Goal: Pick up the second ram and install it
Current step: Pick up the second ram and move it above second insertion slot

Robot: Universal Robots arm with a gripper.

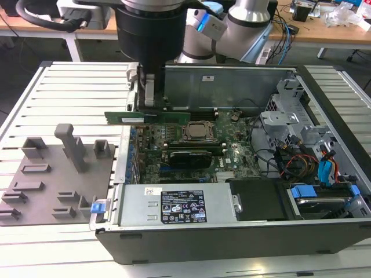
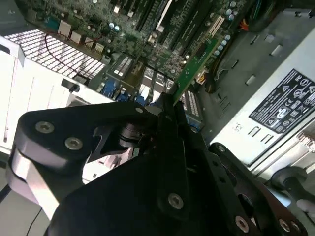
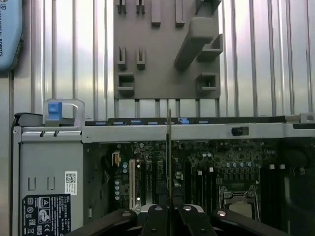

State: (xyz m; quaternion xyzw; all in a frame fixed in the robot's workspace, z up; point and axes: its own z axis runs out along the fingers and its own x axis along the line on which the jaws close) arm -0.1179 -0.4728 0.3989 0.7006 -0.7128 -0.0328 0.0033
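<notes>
The gripper (image 1: 146, 109) was clamped on the second ram (image 1: 174, 116), pinching it near mid-length and holding it in the air above the motherboard (image 1: 232, 162) inside the open computer case (image 1: 232, 237). The green stick lay level, its long axis running across the exterior view. One end pointed toward the grey holder plate (image 1: 46, 197) on that view's left, and the other reached above the processor socket (image 1: 200, 132). In the first wrist view it appeared edge-on as a thin line (image 3: 169, 157) leading away from the gripper (image 3: 170, 209). In the second wrist view the stick (image 2: 194, 66) stuck out beyond the gripper (image 2: 165, 105).
</notes>
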